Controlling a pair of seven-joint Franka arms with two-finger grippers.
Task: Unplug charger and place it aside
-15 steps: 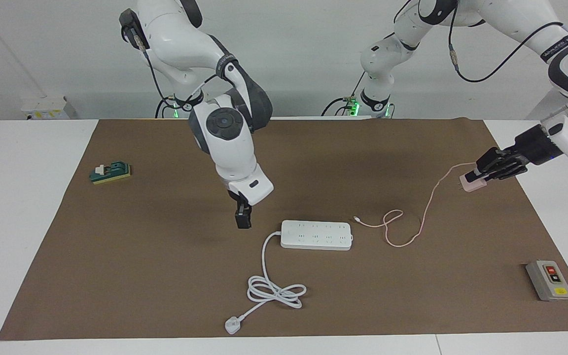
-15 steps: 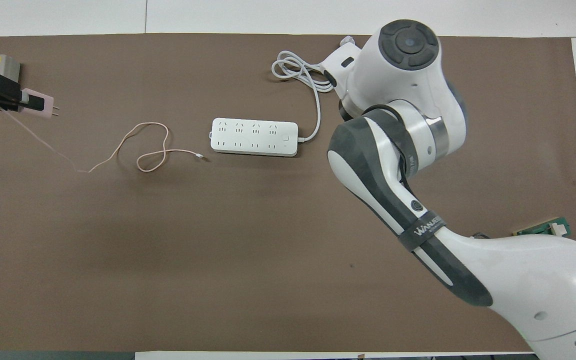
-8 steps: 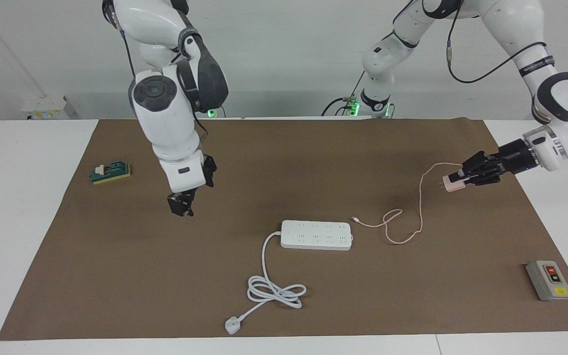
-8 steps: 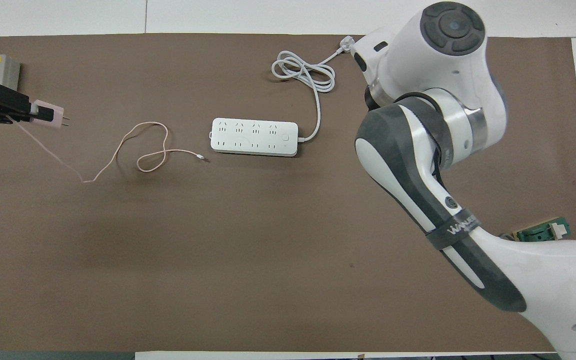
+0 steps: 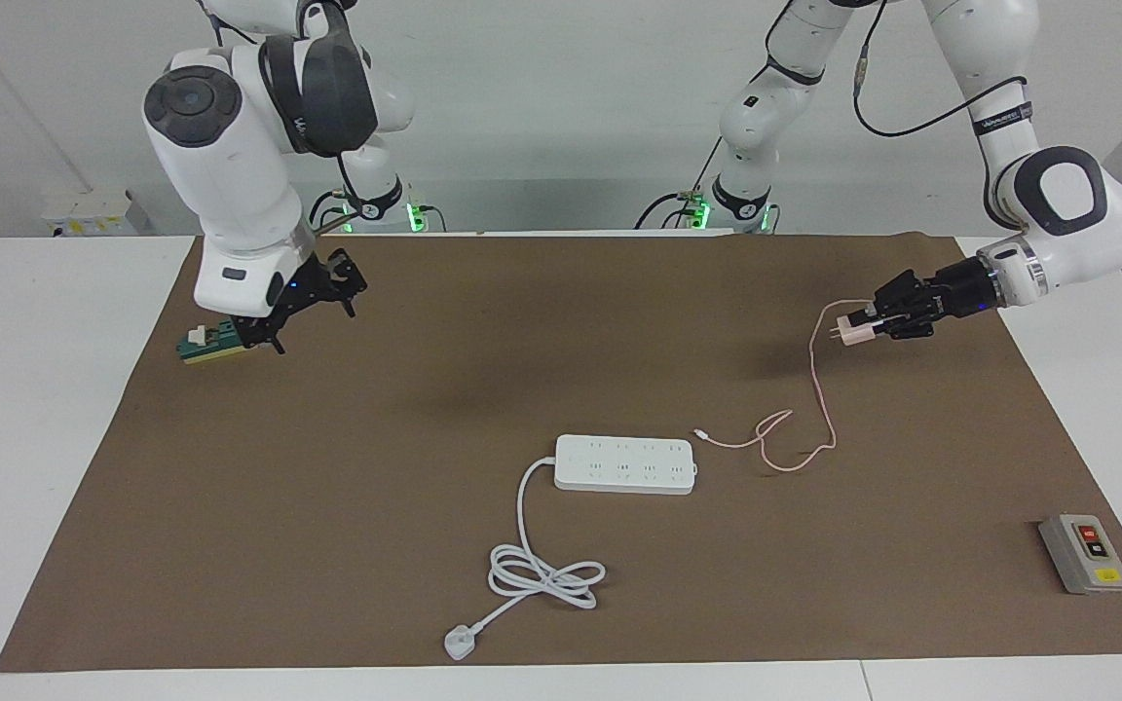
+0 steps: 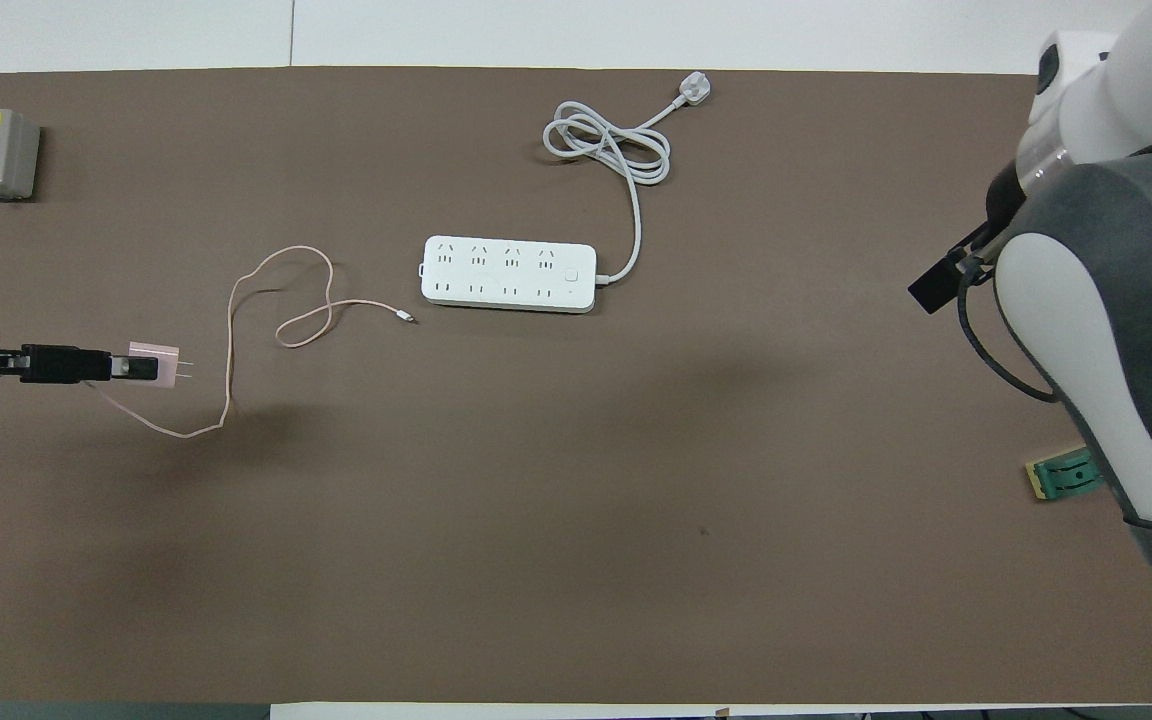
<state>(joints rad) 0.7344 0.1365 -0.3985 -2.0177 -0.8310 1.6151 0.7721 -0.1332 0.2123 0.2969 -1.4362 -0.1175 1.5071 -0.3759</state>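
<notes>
The charger (image 5: 851, 331) is a small pale pink cube with metal prongs. My left gripper (image 5: 871, 325) is shut on it and holds it in the air over the brown mat, toward the left arm's end of the table. It also shows in the overhead view (image 6: 158, 365), with the left gripper (image 6: 131, 366) beside it. Its thin pink cable (image 5: 819, 399) hangs to the mat and loops; its free end lies beside the white power strip (image 5: 625, 463). No plug sits in the strip. My right gripper (image 5: 313, 316) is open and empty, up over the mat's edge at the right arm's end.
The strip's thick white cord (image 5: 543, 574) lies coiled farther from the robots than the strip. A grey box with a red and black switch and a yellow label (image 5: 1084, 553) sits at the left arm's end. A small green block (image 5: 220, 341) lies under the right gripper.
My left gripper carried the charger toward the robots, dragging the cable. My right arm swung away from beside the power strip to its own end of the table, over the green block.
</notes>
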